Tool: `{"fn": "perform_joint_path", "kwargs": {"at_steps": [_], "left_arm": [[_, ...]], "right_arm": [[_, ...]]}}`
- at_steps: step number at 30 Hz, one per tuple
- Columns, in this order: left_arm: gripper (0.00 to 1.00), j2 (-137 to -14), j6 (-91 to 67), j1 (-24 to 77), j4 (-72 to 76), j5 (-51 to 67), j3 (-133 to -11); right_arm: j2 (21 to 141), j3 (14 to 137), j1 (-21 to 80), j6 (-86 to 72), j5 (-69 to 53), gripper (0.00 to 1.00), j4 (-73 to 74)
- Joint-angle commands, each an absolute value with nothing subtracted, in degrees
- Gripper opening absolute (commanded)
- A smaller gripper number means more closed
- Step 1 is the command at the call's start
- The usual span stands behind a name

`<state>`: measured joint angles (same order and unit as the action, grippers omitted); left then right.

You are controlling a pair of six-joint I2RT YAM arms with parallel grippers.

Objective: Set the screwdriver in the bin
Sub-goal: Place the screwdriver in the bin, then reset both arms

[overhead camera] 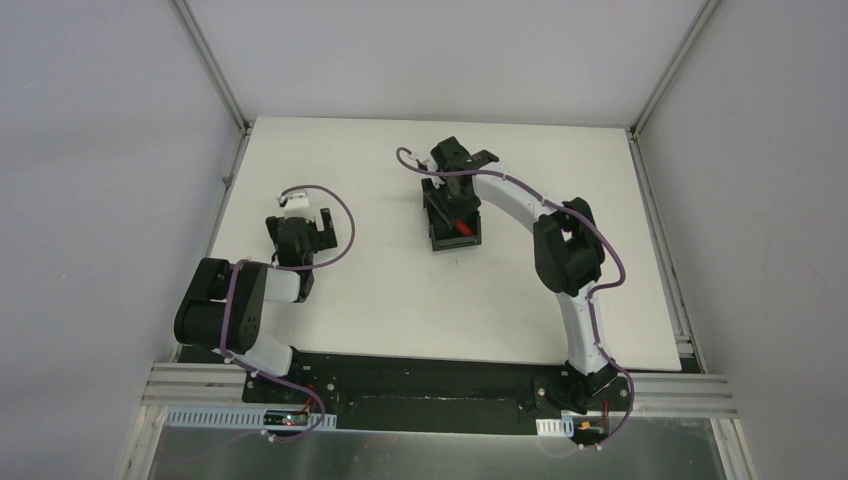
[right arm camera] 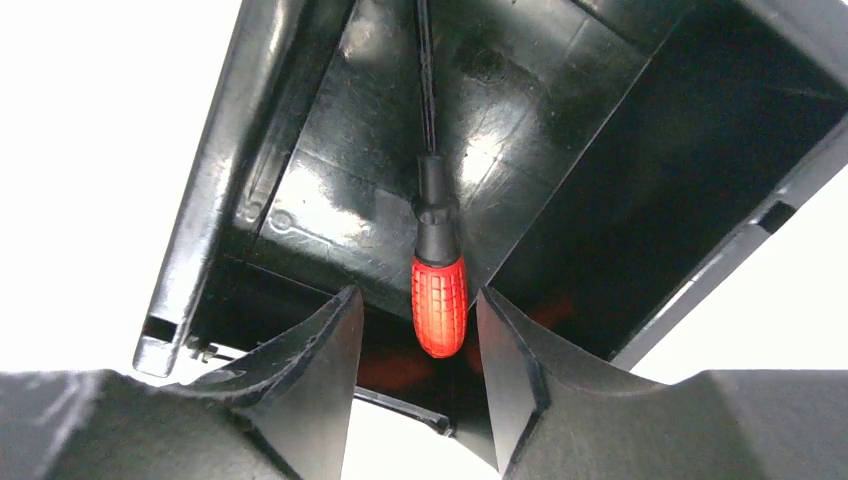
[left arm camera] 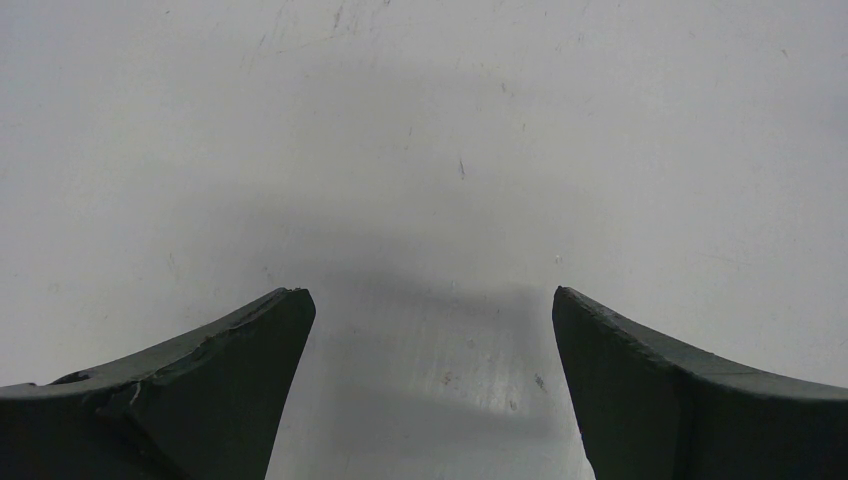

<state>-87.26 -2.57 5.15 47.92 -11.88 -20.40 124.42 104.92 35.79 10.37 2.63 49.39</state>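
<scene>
The black bin (overhead camera: 440,240) stands mid-table, and the right wrist view looks straight down into the bin (right arm camera: 340,170). The screwdriver (right arm camera: 440,300) lies inside it, its thin shaft pointing away from me; from above its red handle (overhead camera: 465,228) shows at the bin's near end. My right gripper (right arm camera: 418,292) hovers over that end, open, with a narrow gap on each side of the handle and neither finger touching it. My left gripper (overhead camera: 300,235) is open above bare table at the left, and the left wrist view shows nothing between the tips of the left gripper (left arm camera: 430,295).
The white table (overhead camera: 380,310) is fenced by grey walls on three sides and a metal rail along the near edge. The right arm's elbow (overhead camera: 565,245) arches over the table's right half.
</scene>
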Motion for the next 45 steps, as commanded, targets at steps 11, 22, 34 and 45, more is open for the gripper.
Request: {"fn": "perform_joint_path", "kwargs": {"at_steps": [11, 22, 34, 45], "left_arm": [[0.99, -86.02, -3.08, 4.75, 48.69, -11.43, -20.36], [0.99, -86.02, -3.07, 4.75, 48.70, -11.47, -20.31], [0.99, -86.04, -3.03, 4.75, 48.69, -11.44, -20.31], [0.99, -86.04, -3.07, 4.75, 48.69, -11.47, -20.39]], "right_arm": [[120.65, 117.21, 36.08, 9.04, 4.22, 0.54, 55.30], [113.77, 117.52, 34.50, 5.87, 12.03, 0.98, 56.35], [103.03, 101.41, 20.21, -3.20, 9.15, 0.99, 48.91], [100.64, 92.88, 4.50, -4.10, 2.73, 0.99, 45.52]]}}
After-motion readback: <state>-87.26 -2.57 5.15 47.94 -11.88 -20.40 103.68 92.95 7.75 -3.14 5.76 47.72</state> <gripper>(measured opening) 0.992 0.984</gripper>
